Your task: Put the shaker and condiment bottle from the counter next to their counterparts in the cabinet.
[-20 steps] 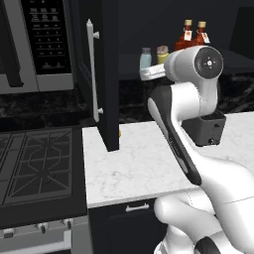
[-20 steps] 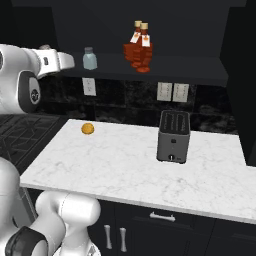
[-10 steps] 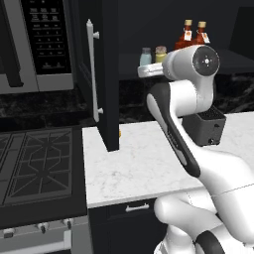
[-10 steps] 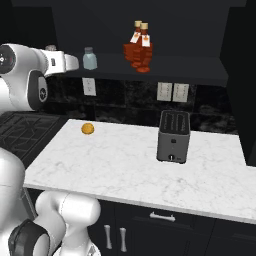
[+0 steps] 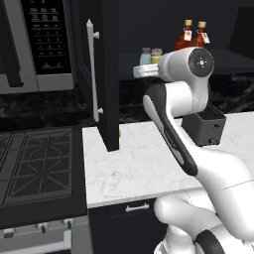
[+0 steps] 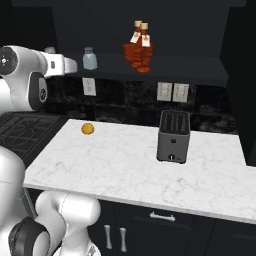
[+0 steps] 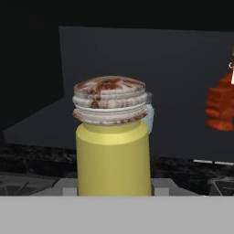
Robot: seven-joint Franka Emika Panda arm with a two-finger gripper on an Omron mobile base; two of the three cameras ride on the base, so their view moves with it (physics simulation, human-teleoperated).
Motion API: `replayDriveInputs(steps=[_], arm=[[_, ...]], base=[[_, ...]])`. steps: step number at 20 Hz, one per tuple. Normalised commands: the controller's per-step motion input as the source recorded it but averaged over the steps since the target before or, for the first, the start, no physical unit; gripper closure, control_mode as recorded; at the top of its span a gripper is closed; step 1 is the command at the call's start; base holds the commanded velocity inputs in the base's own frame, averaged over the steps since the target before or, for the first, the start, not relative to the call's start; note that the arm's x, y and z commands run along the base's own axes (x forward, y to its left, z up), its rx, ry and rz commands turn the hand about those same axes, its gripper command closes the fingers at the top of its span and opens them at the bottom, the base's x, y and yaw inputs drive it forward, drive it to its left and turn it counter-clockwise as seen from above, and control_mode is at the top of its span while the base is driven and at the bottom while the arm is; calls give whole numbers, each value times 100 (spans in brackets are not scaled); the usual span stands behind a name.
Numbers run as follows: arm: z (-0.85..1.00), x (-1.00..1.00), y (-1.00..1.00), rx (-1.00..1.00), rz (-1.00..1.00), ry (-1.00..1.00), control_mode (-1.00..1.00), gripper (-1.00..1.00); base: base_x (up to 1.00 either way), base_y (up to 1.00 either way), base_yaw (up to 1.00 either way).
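A white marble worktop (image 6: 125, 165) carries a black toaster (image 6: 173, 136) and a small orange fruit (image 6: 88, 128), beside a black stovetop (image 5: 34, 163). Up at the dark cabinet (image 5: 106, 69) shelf, the fingers (image 7: 112, 189) are closed around the yellow shaker (image 7: 113, 151), beside the pale blue shaker (image 6: 89, 58). Two red-orange bottles (image 6: 138, 47) stand together farther along the shelf.

In the hand view the shaker (image 7: 113, 146) hid most of the pale blue-grey shaker (image 7: 148, 112) behind it, its own base lay out of sight, and the right edge cut off the red-orange bottle (image 7: 221, 107).
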Motion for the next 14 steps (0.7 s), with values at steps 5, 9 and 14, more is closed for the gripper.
replayDriveInputs(steps=[5, 9, 14], arm=[[-14, 18, 34, 3, 0, 0, -100, 100], [-1, 22, 7, 9, 0, 0, -100, 100], [-1, 36, 0, 5, 0, 0, -100, 100]], base=[[0, 0, 0], [0, 0, 0], [0, 0, 0]])
